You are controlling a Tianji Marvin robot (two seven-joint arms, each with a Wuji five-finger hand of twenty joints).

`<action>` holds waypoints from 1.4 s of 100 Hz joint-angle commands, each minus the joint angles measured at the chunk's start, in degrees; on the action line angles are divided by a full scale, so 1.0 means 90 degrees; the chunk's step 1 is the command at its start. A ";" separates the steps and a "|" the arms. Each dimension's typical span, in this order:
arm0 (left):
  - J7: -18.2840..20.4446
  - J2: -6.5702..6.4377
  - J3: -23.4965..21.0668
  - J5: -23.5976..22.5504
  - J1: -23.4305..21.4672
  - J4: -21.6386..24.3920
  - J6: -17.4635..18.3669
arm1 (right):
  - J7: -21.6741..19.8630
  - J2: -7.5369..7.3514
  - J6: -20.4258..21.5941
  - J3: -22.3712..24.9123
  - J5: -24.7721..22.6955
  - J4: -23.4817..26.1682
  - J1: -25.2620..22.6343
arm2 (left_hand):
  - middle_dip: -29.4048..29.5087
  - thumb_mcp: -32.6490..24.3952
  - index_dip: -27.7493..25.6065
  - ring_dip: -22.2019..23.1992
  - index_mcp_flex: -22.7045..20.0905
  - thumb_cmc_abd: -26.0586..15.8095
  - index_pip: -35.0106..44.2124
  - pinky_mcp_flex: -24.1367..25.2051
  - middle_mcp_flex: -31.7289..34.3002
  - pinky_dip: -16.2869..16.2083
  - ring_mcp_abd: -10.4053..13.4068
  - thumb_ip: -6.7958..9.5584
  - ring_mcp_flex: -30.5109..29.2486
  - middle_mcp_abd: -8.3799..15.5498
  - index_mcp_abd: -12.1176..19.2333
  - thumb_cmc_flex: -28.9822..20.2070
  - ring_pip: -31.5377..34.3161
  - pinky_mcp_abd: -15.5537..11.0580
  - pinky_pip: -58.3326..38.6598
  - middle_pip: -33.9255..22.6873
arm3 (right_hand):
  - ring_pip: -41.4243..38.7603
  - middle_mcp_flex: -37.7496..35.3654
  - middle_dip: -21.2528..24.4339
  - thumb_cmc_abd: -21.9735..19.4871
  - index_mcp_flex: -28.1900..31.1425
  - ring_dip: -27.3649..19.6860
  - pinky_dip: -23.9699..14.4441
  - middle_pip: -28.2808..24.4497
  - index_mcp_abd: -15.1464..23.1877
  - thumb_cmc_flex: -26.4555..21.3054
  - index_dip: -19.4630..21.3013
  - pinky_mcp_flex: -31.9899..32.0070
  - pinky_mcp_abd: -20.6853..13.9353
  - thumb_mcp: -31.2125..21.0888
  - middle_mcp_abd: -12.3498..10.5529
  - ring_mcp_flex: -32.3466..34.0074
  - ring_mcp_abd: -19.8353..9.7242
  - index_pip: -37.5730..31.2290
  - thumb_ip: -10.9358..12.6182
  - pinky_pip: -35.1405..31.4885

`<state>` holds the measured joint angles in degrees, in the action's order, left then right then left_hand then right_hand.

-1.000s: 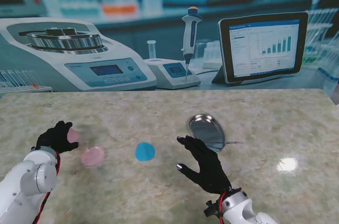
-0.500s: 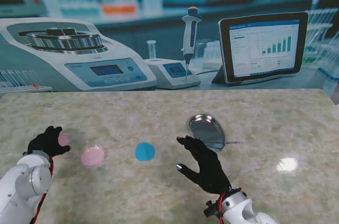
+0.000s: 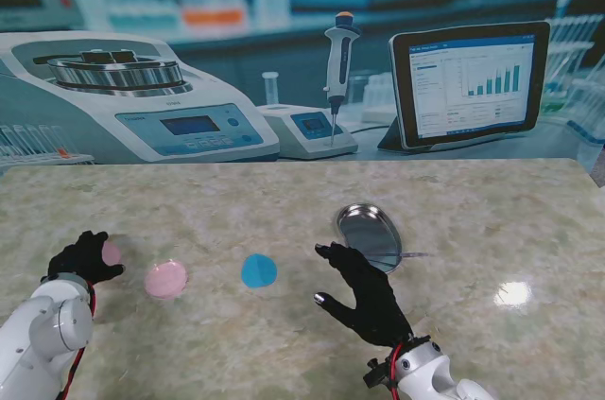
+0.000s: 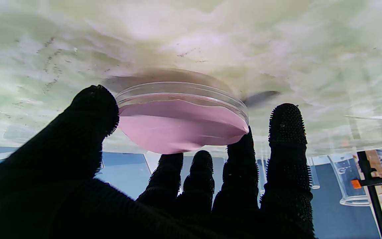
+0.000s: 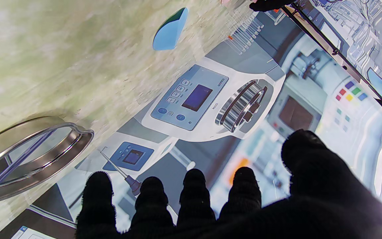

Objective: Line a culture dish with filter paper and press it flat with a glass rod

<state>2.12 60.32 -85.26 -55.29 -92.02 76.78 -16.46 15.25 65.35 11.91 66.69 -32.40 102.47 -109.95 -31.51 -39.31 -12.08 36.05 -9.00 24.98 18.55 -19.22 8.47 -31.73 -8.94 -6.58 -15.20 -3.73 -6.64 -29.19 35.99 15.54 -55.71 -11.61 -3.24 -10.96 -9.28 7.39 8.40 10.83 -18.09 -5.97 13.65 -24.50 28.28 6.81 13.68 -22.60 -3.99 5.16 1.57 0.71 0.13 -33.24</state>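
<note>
The left hand [image 3: 85, 256], gloved in black, sits at the far left of the counter [image 3: 473, 211] with its fingers [image 4: 287, 132] and thumb closed around a clear culture dish [image 4: 181, 96]. The wrist view shows the dish gripped by its rim, thumb on one side and fingertips on the other, with a pink filter paper [image 4: 177, 127] lying across it, its surface slightly wavy and one edge bulging past the rim. Whether the dish rests on the marbled top or is just off it, I cannot tell. From the stand's view only a sliver of pink shows beside that hand.

Just to the right of it a second pink disc [image 3: 165, 279] lies flat on the counter, apart from the hand. Farther right is a blue disc [image 3: 258, 270], creased with one part raised, also alone.

The right hand [image 3: 364, 294] hovers near the middle, fingers spread and holding nothing, its fingertips pointing to the left of a steel tray [image 3: 369, 233] just beyond it. A glass rod [image 5: 15, 159] lies across the tray, one end poking out past the rim on the right side.

Behind the counter stands a printed backdrop of lab gear: a centrifuge [image 3: 123, 97], a pipette [image 3: 338, 69] and a tablet screen [image 3: 470, 83].
</note>
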 commanded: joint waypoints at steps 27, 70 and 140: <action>0.0187 0.0010 -0.0007 0.0020 -0.0081 0.0116 -0.0126 | -0.0006 0.0020 -0.0022 -0.0017 -0.0003 0.0049 -0.0058 | 0.0146 -0.0426 0.0053 -0.0284 0.0011 -0.0270 -0.0167 0.0326 -0.0042 0.0214 0.0124 0.0063 -0.0013 -0.0158 -0.0223 -0.0157 -0.0318 0.0238 0.0432 0.0257 | 0.0014 0.0134 -0.0043 -0.0034 -0.0038 -0.0041 0.0044 -0.0020 0.0157 -0.0068 0.0058 0.0066 0.0012 0.0008 -0.0124 -0.0015 -0.0082 0.0039 0.0016 -0.0088; 0.0224 0.0010 0.0014 0.0072 -0.0058 0.0097 -0.0153 | -0.0003 0.0023 -0.0018 -0.0006 0.0008 0.0053 -0.0063 | 0.0373 0.0332 0.0336 -0.1061 0.0011 -0.0624 -0.0720 0.1168 -0.0237 0.0886 0.0043 0.0094 0.0572 -0.0054 -0.0171 -0.0100 -0.1581 0.0640 0.1417 0.0855 | -0.0041 0.0134 -0.0045 -0.0031 -0.0038 -0.0024 0.0045 -0.0024 0.0165 -0.0072 0.0058 0.0065 0.0014 0.0011 -0.0130 0.0002 -0.0068 0.0038 0.0014 -0.0093; 0.0173 0.0067 -0.0466 0.0016 -0.0797 0.1360 0.0688 | 0.0013 0.0024 0.0005 -0.0012 -0.0004 0.0047 -0.0061 | 0.0594 0.1448 0.0401 -0.1053 -0.0011 -0.1185 -0.0998 0.2071 -0.0209 0.0647 0.0106 0.0180 0.1021 0.0223 0.0155 -0.0096 -0.2327 0.0468 0.2975 0.0959 | -0.0054 0.0133 -0.0046 -0.0036 -0.0038 -0.0039 0.0048 -0.0032 0.0158 -0.0081 0.0061 0.0064 0.0008 0.0016 -0.0133 0.0004 -0.0074 0.0035 0.0015 -0.0100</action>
<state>3.72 60.72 -89.41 -55.07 -98.29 86.79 -10.89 15.35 65.35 11.99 66.75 -32.42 102.57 -110.05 -26.98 -27.19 -8.52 26.29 -9.00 15.81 11.38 -1.54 8.40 -23.74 -8.63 -5.82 -7.56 -3.13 -5.65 -29.75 16.35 20.21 -31.77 -4.14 -3.24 -10.96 -9.28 7.39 8.39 10.83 -18.09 -5.97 13.65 -24.51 28.28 6.81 13.68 -22.60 -3.99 5.15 1.57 0.71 0.13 -33.26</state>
